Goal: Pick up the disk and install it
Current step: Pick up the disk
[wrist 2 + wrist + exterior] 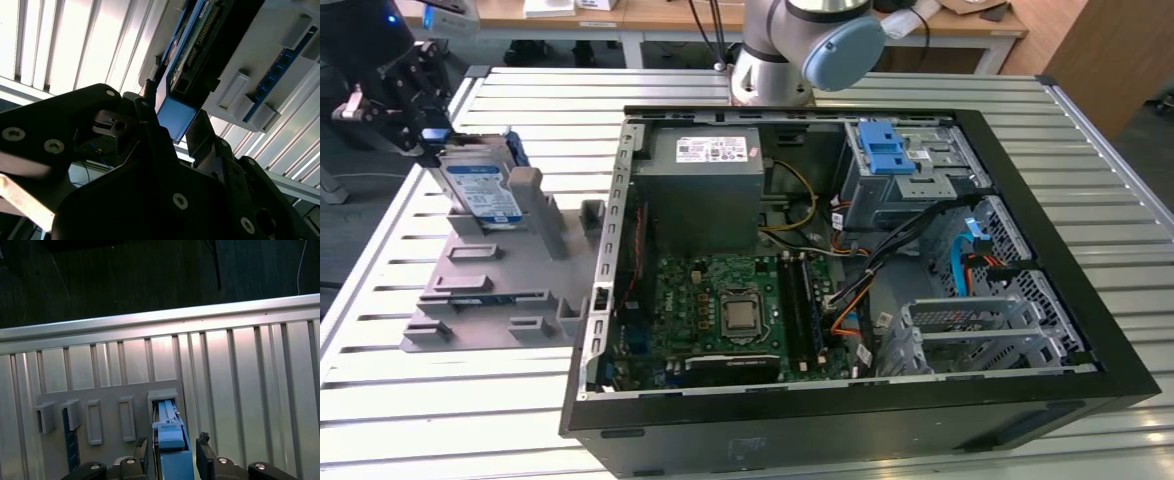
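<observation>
While the disk (480, 190) stands on edge in a slot of the grey holder (494, 300), it's sitting on the slatted table (414, 430), off to the exterior view's left of the open computer case (1107, 330). The gripper (430, 135) is right at the disk's upper end. In the first wrist view its fingers (142, 454) are spread, one either side of the blue rail, with a sliver of gap on each side, so nothing's pinched.
</observation>
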Robot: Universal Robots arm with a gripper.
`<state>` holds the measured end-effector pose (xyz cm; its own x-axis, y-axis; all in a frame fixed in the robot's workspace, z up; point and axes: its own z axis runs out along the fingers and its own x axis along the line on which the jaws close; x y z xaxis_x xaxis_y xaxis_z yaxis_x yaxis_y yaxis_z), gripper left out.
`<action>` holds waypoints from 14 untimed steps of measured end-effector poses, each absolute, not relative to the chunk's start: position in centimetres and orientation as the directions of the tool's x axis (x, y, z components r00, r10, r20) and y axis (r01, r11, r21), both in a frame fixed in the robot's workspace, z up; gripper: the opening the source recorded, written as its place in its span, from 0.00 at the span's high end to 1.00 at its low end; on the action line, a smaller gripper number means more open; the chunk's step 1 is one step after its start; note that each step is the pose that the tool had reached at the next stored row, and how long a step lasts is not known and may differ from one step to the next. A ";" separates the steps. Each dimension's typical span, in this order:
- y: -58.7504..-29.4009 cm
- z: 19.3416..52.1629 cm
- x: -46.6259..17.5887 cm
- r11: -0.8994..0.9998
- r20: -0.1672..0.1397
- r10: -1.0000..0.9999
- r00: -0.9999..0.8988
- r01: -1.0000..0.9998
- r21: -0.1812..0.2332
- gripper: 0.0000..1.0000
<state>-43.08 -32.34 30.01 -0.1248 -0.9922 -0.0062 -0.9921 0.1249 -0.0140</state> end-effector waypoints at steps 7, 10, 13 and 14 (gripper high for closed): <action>-32.3 29.5 -43.1 0.125 -0.005 -0.992 -0.125 -0.992 -0.014 0.49; -32.2 29.3 -43.1 0.125 0.000 -0.992 -0.125 -0.992 -0.015 0.49; -32.2 29.2 -43.1 0.125 0.003 -0.992 -0.125 -0.992 -0.015 0.49; -32.2 29.1 -43.1 0.125 0.003 -0.992 -0.125 -0.992 -0.015 0.49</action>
<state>-43.07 -32.17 29.11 -0.1249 -0.9922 0.0034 -0.9921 0.1248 -0.0152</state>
